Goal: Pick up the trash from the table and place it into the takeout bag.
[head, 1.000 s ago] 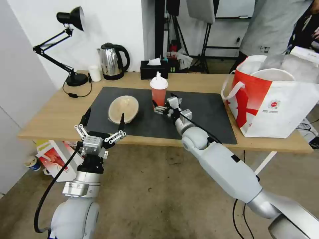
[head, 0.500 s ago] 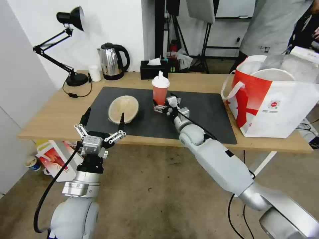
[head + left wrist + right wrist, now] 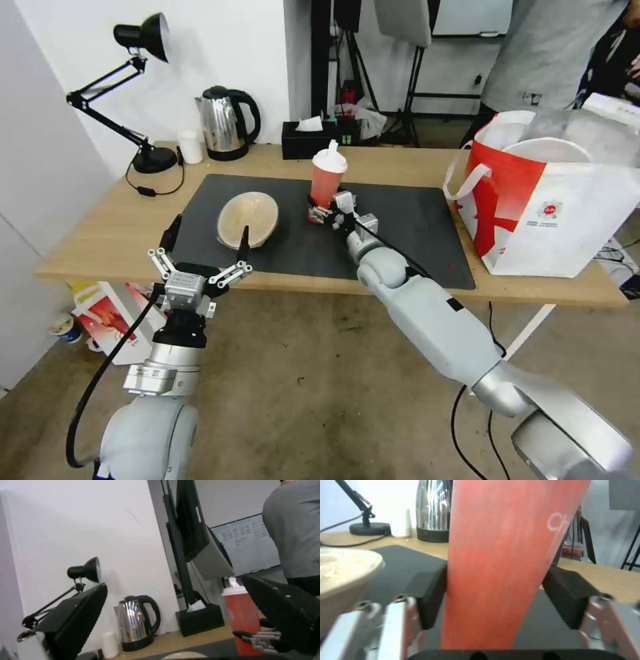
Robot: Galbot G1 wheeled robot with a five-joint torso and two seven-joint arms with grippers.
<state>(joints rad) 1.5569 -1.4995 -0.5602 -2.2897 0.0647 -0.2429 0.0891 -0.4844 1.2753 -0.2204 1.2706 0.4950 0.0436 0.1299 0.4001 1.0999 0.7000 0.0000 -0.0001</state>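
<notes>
The right gripper is closing around the red cup on the dark mat; its wrist view shows both pads closing in on the cup wall. Beside the mat's near edge, the left gripper hangs with fingers spread.

Head view high, wrist views low, sharing red drink cup.

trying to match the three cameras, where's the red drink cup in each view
Head view: red drink cup at mid-table on the dark mat, tilted, low between the right gripper's closing fingers.
Left wrist view: the cup stands at right, beside the tissue box.
Right wrist view: the cup fills the centre between the fingers.
Shared landmark: the steel kettle.
</notes>
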